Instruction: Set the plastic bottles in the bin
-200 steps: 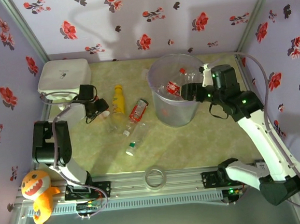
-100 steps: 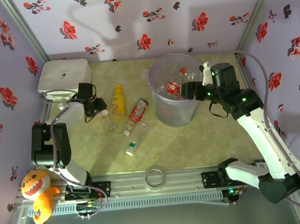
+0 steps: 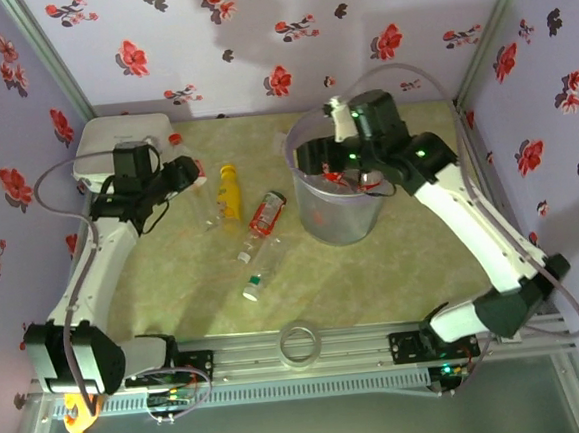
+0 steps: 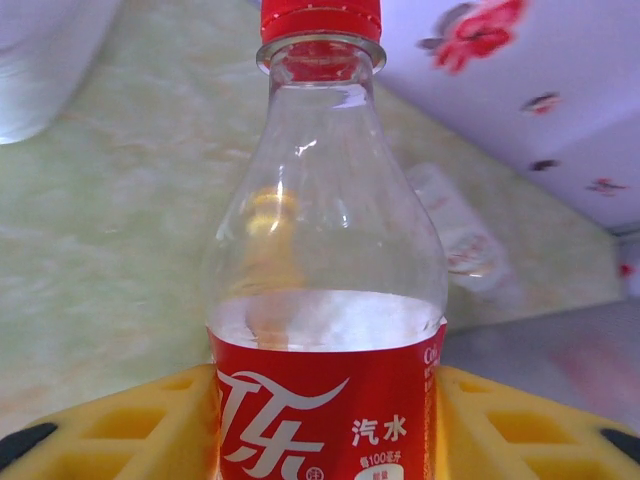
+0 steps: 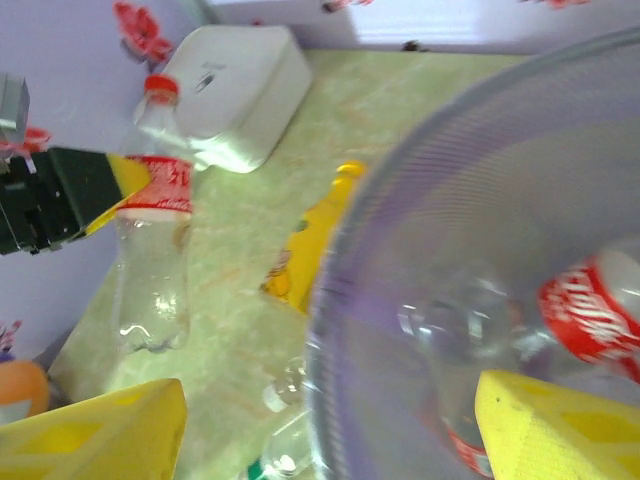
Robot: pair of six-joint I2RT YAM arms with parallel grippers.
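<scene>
From above, the left gripper [image 3: 186,174] is clamped on a clear red-capped bottle [image 3: 174,139] at the far left, just beside the white box [image 3: 114,150]. The bin [image 3: 343,227] stands slightly right of centre, with the right gripper [image 3: 305,160] over its left rim. Between the two arms lie a yellow bottle [image 3: 229,191], a red-labelled bottle [image 3: 266,214] and a small clear bottle [image 3: 252,248] with a green label [image 3: 256,280].

In the left wrist view, yellow pads [image 4: 130,425] press the red label from both sides. The bottle looks empty, so probably very light, with thin walls that give under a squeeze. The label band seems the firmest and least slippery place to hold.

In the right wrist view, its own yellow fingers [image 5: 100,430] stand wide apart with nothing between them. Below is the bin's rim, and red-labelled bottles [image 5: 590,310] lie inside.
</scene>
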